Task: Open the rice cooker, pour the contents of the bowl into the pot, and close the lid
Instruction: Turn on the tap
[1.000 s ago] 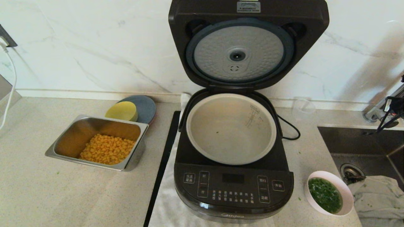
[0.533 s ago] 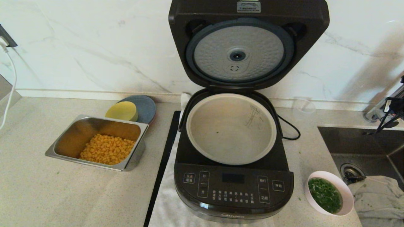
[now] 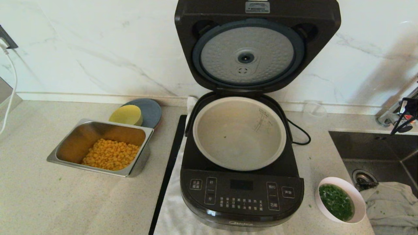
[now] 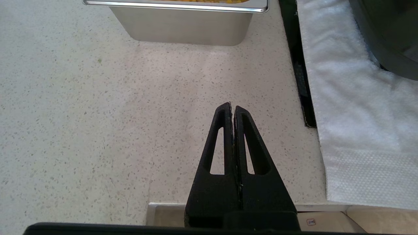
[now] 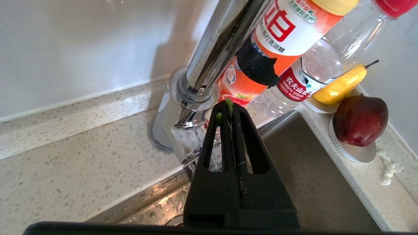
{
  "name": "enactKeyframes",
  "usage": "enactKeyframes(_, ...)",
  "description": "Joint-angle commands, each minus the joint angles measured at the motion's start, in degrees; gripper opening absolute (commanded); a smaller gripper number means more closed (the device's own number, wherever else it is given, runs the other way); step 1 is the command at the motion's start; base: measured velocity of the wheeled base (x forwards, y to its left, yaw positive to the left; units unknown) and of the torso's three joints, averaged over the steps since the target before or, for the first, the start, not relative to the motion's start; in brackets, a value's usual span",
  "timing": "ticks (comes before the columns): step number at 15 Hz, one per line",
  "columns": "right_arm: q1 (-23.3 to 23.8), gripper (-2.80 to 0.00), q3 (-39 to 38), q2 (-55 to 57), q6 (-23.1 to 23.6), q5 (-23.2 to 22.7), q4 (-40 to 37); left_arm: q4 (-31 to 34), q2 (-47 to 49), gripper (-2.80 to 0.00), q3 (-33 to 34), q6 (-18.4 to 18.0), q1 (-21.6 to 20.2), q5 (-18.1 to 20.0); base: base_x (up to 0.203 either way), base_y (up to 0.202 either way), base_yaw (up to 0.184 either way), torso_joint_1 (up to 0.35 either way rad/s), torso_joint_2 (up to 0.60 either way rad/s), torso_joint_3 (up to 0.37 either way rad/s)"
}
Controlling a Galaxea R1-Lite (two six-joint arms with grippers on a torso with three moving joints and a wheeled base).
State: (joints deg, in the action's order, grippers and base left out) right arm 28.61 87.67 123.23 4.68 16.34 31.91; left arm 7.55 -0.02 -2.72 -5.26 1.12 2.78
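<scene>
The black rice cooker (image 3: 241,195) stands mid-counter with its lid (image 3: 258,45) raised upright, silver underside facing me. The grey-beige pot (image 3: 209,130) inside holds one green speck and little else. The white bowl (image 3: 359,199) sits to the cooker's front right, upright, full of chopped green herb in liquid (image 3: 336,201). My right gripper (image 5: 231,106) is shut by the tap at the far right, away from the bowl, with small green bits stuck at its tips. My left gripper (image 4: 233,107) is shut and empty over bare counter in front of the steel tray (image 4: 183,26).
A steel tray (image 3: 75,143) of corn (image 3: 111,158), a yellow dish (image 3: 126,115) and a grey plate (image 3: 151,111) lie left of the cooker. The sink (image 3: 369,147) with a cloth (image 3: 392,202) is right of the bowl. Bottles (image 5: 277,42) and fruit (image 5: 359,120) stand behind the tap (image 5: 202,65).
In the head view my right gripper has drifted slightly further right and up near the tap. The cooker, pot and bowl have not moved.
</scene>
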Motion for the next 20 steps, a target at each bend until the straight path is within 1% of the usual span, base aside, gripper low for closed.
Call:
enactKeyframes(1, 0.0, -2.8, -0.3, 0.4, 0.0, 0.1, 0.1, 0.1, -0.1, -2.8, 0.0, -0.1, 0.0, 0.0, 0.0, 0.0, 0.0, 0.0, 0.0, 0.0)
enactKeyframes(7, 0.1, -2.8, -1.4, 0.2, 0.0, 0.1, -0.2, 0.0, -0.1, -2.8, 0.0, 0.0, 0.0, 0.0, 0.0, 0.0, 0.0, 0.0, 0.0, 0.0)
enactKeyframes(18, 0.2, -2.8, -12.4, -5.2, -0.3, 0.0, 0.1, 0.0, -0.1, -2.8, 0.0, 0.0, 0.0, 0.0, 0.0, 0.0, 0.0, 0.0, 0.0, 0.0)
enactKeyframes(20, 0.5, -2.8, -12.2, -5.3, -0.7, 0.0, 0.6, 0.1, -0.1, -2.8, 0.0, 0.0, 0.0, 0.0, 0.0, 0.0, 0.0, 0.0, 0.0, 0.0)
